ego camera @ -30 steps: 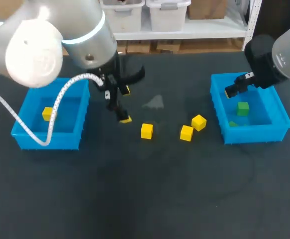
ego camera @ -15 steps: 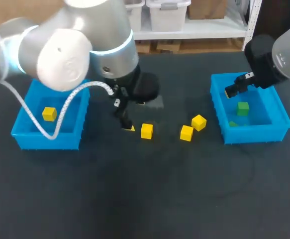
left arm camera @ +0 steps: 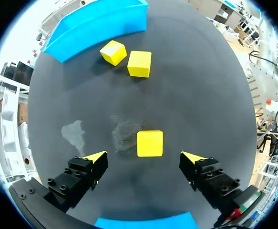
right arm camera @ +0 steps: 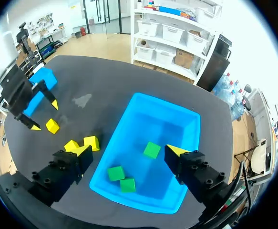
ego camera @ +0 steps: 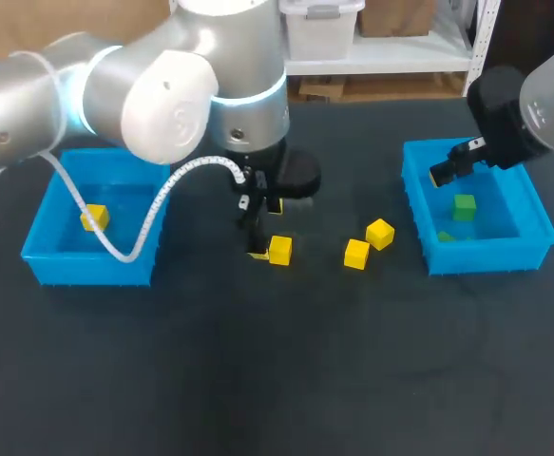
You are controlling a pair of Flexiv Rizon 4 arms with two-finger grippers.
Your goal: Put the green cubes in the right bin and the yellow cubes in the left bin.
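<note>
Dark table (ego camera: 257, 380), left jaws wide apart near yellow cube (left arm camera: 149, 143), right jaws likewise.

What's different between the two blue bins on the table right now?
The left bin shows one yellow cube inside; the right bin holds three green cubes. The right pincer hangs open above the right bin, while the left pincer is away from the left bin, open over a loose yellow cube on the table. Both bins are blue, open-topped and rectangular.
</note>
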